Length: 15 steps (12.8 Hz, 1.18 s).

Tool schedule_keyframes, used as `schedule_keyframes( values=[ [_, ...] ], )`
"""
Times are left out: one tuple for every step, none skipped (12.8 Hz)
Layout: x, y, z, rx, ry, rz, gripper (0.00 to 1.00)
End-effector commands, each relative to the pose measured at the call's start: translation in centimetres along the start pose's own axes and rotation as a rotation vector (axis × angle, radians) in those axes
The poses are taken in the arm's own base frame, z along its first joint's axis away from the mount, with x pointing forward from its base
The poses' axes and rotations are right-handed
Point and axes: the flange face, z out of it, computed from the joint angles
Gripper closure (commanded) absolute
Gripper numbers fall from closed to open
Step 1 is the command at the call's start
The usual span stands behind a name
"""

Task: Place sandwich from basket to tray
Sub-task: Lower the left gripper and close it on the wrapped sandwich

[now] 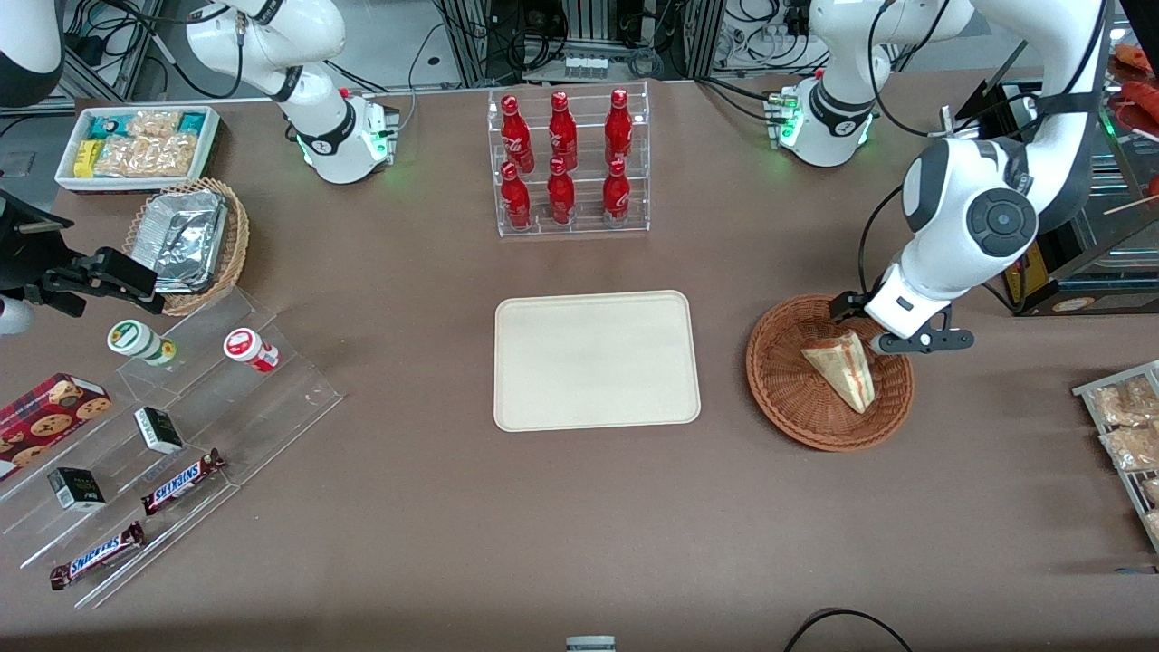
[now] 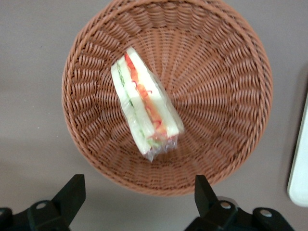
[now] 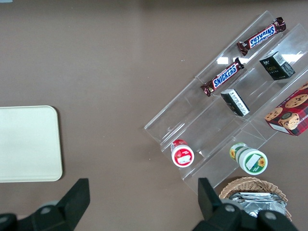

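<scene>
Wicker basket (image 1: 829, 372): reddish-brown, round and shallow, sitting on the desk toward the working arm's end, well apart from the tray.
Sandwich (image 1: 844, 366): lying inside the basket, resting on the woven floor, not yet lifted.
Pincer (image 2: 139, 195): hovering above the basket's rim, fingers spread wide, holding nothing.
Step in hand: approaching the sandwich for a grasp, by my reading.
Technique: centring over the wedge's long axis, turning the wrist so the fingers will close across the two flat bread faces, descending without catching the rim.
Squeeze: keeping it light, since soft bread would likely deform under pressure.
Sandwich appearance: triangular wedge, pale bread, red and green filling showing along the cut edge, glossy clear wrap bunching at one end.
Tray (image 1: 597, 359): cream-beige, bare, waiting mid-desk.
</scene>
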Motion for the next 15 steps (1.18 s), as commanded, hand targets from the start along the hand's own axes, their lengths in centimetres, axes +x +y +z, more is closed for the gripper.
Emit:
schedule_keyframes(
  values=[
    [-0.6,1.0,1.1,-0.002,0.046,-0.135,0.0],
    [-0.6,1.4,1.5,-0.008,0.056,-0.184,0.0],
    [-0.4,1.4,1.7,-0.018,0.071,-0.236,0.0],
    [-0.4,1.5,2.2,-0.023,0.074,-0.288,0.0],
    [-0.2,1.4,2.3,-0.031,0.084,-0.345,0.0],
    [0.0,1.4,2.9,-0.034,0.082,-0.384,0.0],
    [0.2,1.5,3.4,-0.043,0.072,-0.409,0.0],
    [0.5,1.5,3.9,-0.048,0.07,-0.442,0.0],
    [0.8,1.6,4.4,-0.058,0.065,-0.539,0.0],
    [1.2,1.7,5.0,-0.058,0.056,-0.59,0.0],
    [1.6,1.7,5.5,-0.056,0.049,-0.593,0.0],
    [1.8,1.5,5.6,-0.055,0.048,-0.579,0.0],
    [1.9,1.2,5.9,-0.052,0.042,-0.551,0.0],
    [2.1,1.2,6.1,-0.053,0.04,-0.531,0.0],
    [2.4,1.1,6.5,-0.053,0.035,-0.534,0.0]
  ],
)
